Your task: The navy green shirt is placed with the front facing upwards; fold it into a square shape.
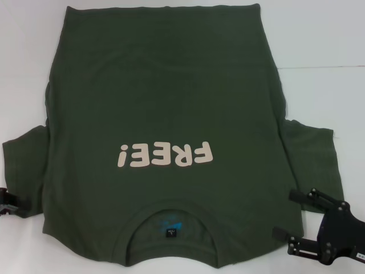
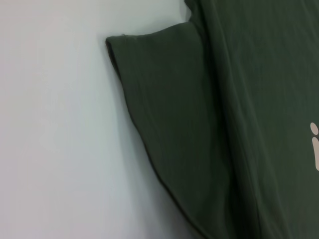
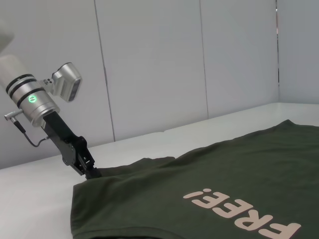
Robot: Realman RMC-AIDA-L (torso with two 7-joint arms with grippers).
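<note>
Head view: dark green shirt spread flat on the white table, front up, filling most of the scene. Long axis running from near to far, collar at the near edge and hem at the far edge. Pale "FREE!" lettering reading upside down from the robot's side, just beyond the collar. Small black tag and blue print inside the neck opening. Sleeves pointing out to either side, left sleeve and right sleeve both lying flat on the table.

Left gripper barely in sight at the near left edge, right at the left sleeve's outer hem; fingers impossible to read as parted or closed. Right gripper near the right front, fingers spread apart and holding nothing, poised by the near edge of the right sleeve beside the shirt's shoulder.

Left wrist view: left sleeve close up, smooth against the table. Right wrist view: left gripper low at the sleeve edge across the shirt, white wall panels behind.
</note>
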